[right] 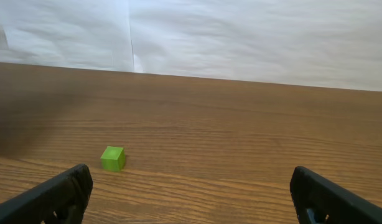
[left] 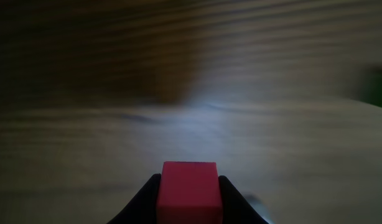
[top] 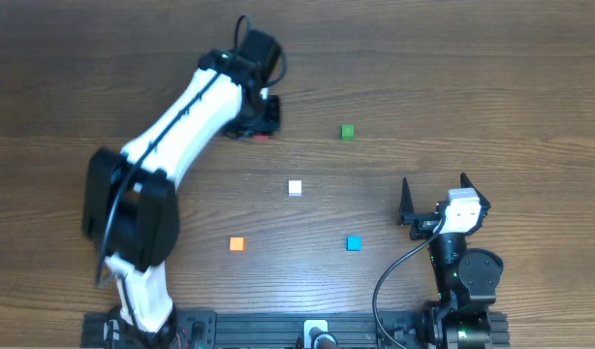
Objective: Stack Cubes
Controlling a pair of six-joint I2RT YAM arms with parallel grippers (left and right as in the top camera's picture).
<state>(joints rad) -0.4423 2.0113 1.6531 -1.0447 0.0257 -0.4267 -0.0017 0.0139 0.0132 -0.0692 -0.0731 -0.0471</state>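
Left wrist view: left pincer (left: 189, 198) grips red cube (left: 189, 180).

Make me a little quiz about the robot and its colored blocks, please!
1. True or false: the right gripper is open and empty.
2. What colour is the cube in the left gripper?
3. How many cubes lie loose on the table? A two, B four, C six.

Key: 1 true. 2 red. 3 B: green cube, white cube, orange cube, blue cube.

The table (top: 520, 78) is matt grained wood; the red cube (left: 189, 185) looks smooth.
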